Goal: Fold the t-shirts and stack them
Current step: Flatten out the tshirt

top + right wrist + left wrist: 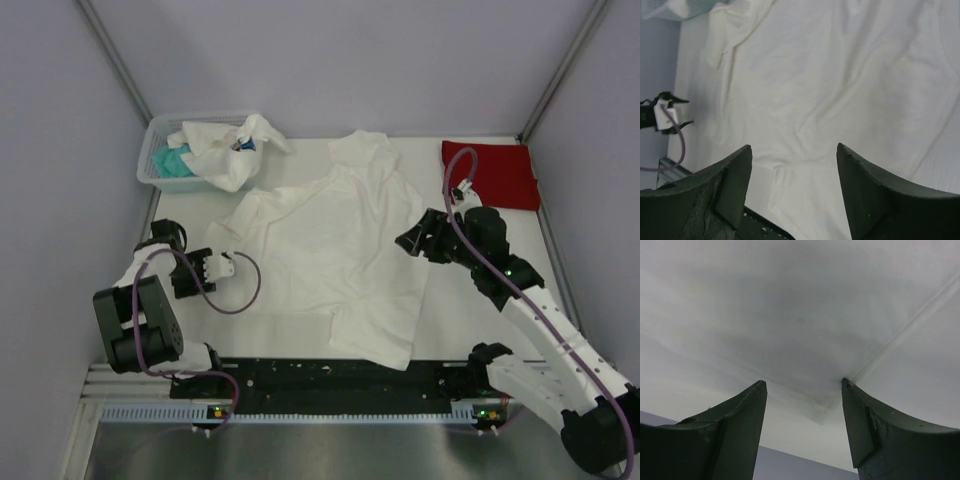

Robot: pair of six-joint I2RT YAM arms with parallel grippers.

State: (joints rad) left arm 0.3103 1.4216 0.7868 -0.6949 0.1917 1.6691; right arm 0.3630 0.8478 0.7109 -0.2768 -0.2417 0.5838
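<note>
Cotton-ish white tee (335, 255) lay spread across the middle of the worktop (470, 300), skewed and wrinkly, with one sleeve poking out toward 9 o'clock and its lower edge reaching the 6 o'clock side. A red tee (492, 172) sat already folded up at about 1 o'clock. The basket (152, 170) at 11 o'clock had white and teal cloth (215, 150) heaped in it.

The left tool (225, 263) sat just off that 9 o'clock sleeve with its jaws parted and nothing pinched. In its wrist view a seamed corner of cloth lay right ahead of the tips. The right tool (412, 240) hung at the shirt's 3 o'clock edge, also parted and empty.

My take on handling: this thing looked light and totally floppy, zero stiffness, so it'd sag, drag and bunch if you lifted it from one point. I'd pinch edges only, the sleeve seam on one side and the matching edge on the other, and grab a single layer. I'd lift both together so the fold line stayed straight.
</note>
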